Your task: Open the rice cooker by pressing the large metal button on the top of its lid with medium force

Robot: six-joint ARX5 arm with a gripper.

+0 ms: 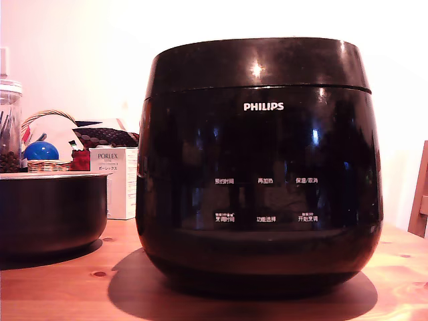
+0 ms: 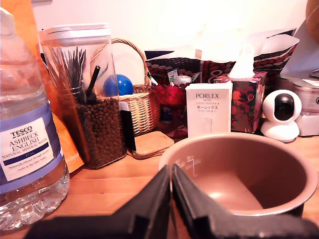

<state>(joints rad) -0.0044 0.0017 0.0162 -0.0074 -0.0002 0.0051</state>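
Well, the big shiny black rice cooker (image 1: 259, 167) is sitting with its round black lid (image 1: 257, 63) still down. The black gripper (image 2: 171, 196), pinched nearly together and holding nothing, is in front of a brown metal pot (image 2: 239, 174); next it needs to reach the lid's top button.

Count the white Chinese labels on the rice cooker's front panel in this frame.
6, on the rice cooker below the PHILIPS logo: an upper row of three and a lower row of three, each spanning left, centre and right in the exterior view. None appear hidden.

Only the gripper (image 2: 171, 199) shows, in the wrist view: two matte black, wedge-shaped fingers (image 2: 149, 204) tapering to thin tips.
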